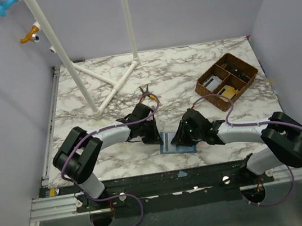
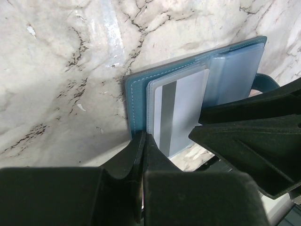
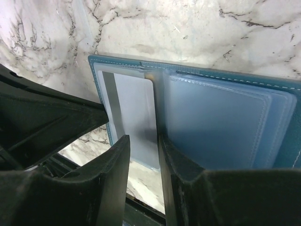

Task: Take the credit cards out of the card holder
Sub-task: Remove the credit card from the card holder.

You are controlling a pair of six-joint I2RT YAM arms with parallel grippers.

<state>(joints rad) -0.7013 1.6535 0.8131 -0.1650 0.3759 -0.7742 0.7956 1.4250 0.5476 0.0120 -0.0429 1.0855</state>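
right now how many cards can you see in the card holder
1: a striped silver card in the left sleeve of the card holder. More may hide under sleeves.

No legible text, nos., logos or signs in any view. Card holder [image 2: 136, 103]: plain blue cover and clear sleeves, no print visible. Card [image 2: 181, 117] in sleeve: grey stripe only, no readable chars. Tray [image 1: 241, 61]: contents too small to read.
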